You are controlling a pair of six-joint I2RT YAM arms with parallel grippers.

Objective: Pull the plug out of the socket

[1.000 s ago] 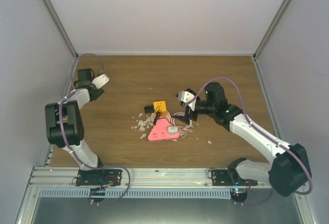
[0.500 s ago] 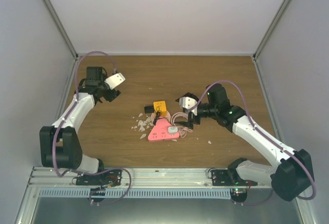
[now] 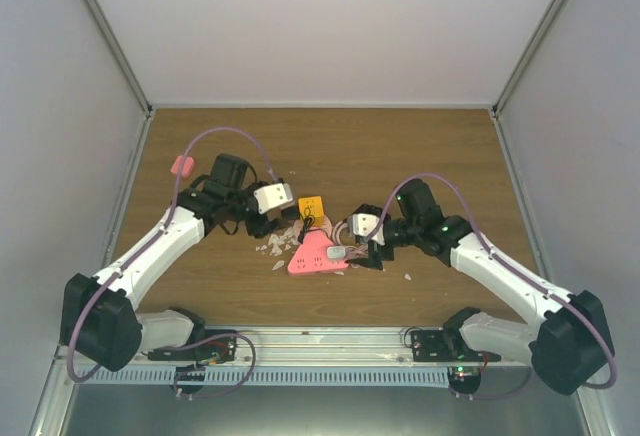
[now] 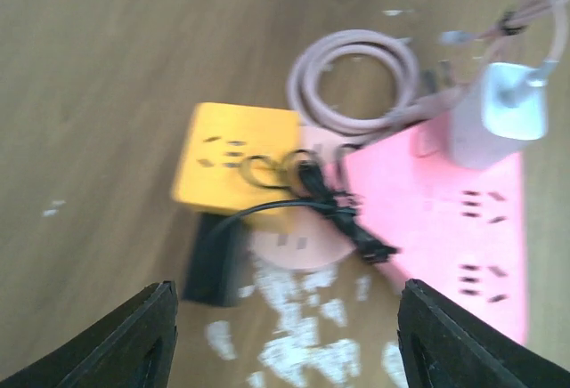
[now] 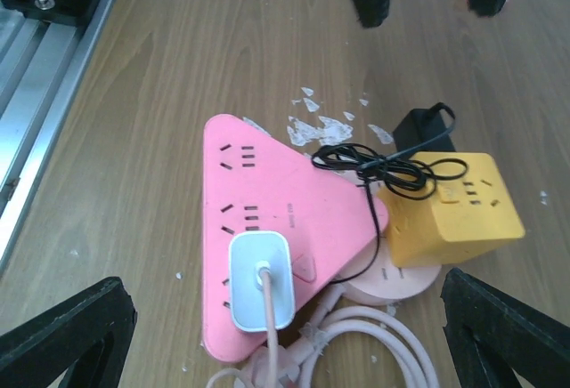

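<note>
**Left gripper** [image 3: 272,221]: jaws apart with nothing between them, hanging just left of the cluster at the middle of the table [image 3: 200,146].

**Black adapter** [image 4: 218,259]: lies against the yellow cube socket [image 4: 236,161]. Its thin black cord [image 4: 334,214] loops over the cube and onto the pink triangular power strip [image 5: 258,183]. A finger coming down to pin the strip could snag this cord and drag the cube along.

**Pink power strip:** lies loose on the wood among white flecks [image 5: 321,128], and nothing holds it. If it is left unpinned, an upward pull would probably lift or slide the whole strip rather than free the plug.

**White plug** [image 5: 260,279]: the task's object, seated in the strip's face on the side toward the right arm. Its pink cable [image 5: 356,330] coils away beside it.

**Right gripper** [image 3: 372,251]: jaws spread wide and empty, poised just beside the plug. Closing low would catch the cable instead of the plug body, straining the cable. The smooth, rounded shell may also slip out of a shallow grip, and a tilted pull could bind the pins.
</note>
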